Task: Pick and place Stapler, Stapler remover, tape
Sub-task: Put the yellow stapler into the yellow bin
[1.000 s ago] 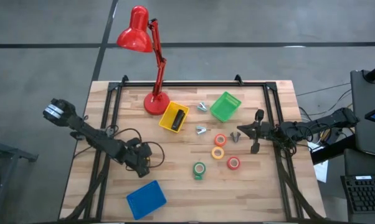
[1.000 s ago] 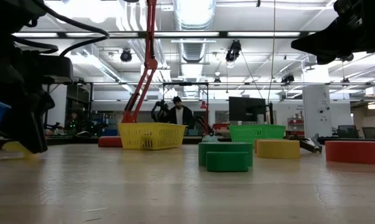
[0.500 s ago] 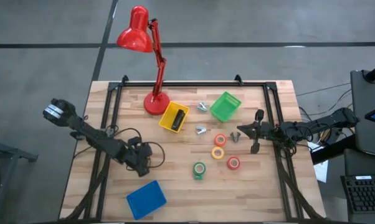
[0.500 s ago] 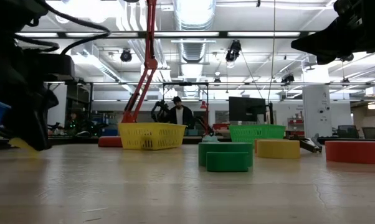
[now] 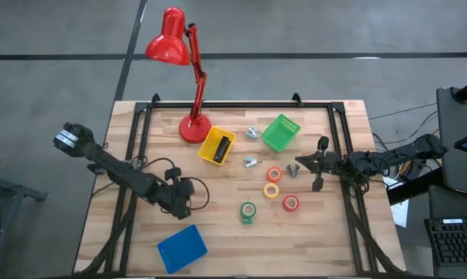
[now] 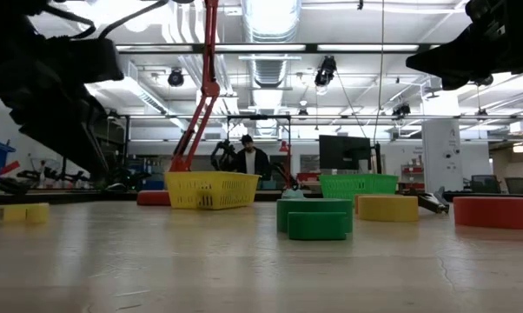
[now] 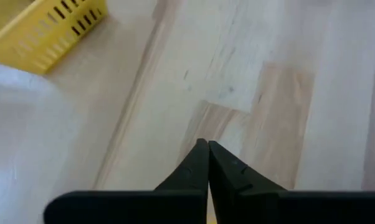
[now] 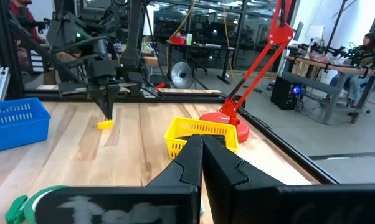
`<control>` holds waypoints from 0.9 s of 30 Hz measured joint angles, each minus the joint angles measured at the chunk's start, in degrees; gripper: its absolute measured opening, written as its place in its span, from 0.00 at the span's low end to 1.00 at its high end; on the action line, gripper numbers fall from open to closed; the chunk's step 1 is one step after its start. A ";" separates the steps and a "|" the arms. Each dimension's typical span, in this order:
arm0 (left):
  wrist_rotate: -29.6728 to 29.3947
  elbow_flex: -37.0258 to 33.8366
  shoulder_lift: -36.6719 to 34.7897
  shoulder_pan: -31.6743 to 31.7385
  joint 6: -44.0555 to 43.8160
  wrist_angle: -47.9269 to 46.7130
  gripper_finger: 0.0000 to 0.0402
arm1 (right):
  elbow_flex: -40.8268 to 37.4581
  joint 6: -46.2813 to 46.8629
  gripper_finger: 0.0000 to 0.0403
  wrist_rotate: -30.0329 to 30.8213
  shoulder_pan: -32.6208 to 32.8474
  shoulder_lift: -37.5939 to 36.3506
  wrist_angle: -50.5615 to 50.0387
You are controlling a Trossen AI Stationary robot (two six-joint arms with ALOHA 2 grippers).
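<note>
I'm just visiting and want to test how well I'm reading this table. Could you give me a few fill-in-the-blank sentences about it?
1. The small black oblong stapler lies inside the ____ basket.
2. The four ring-shaped tape rolls are orange, yellow, red and ____.
3. The blue basket sits nearest the ____ gripper.

Missing words: yellow; green; left

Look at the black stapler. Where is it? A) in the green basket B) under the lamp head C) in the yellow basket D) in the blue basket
C: the high view shows the stapler lying inside the yellow basket, beside the red lamp's base.
</note>
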 joint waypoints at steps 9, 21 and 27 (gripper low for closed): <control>8.57 1.73 0.00 -0.18 -7.48 -9.99 0.13 | 0.00 0.02 0.02 -0.02 0.00 0.00 0.01; 10.51 1.23 0.03 -3.92 -15.87 -18.37 0.42 | 0.00 -0.07 0.02 0.00 0.01 0.00 -0.02; 9.66 -1.10 0.09 -4.20 -17.99 -17.15 0.42 | 0.00 -0.09 0.02 -0.02 -0.01 0.01 0.01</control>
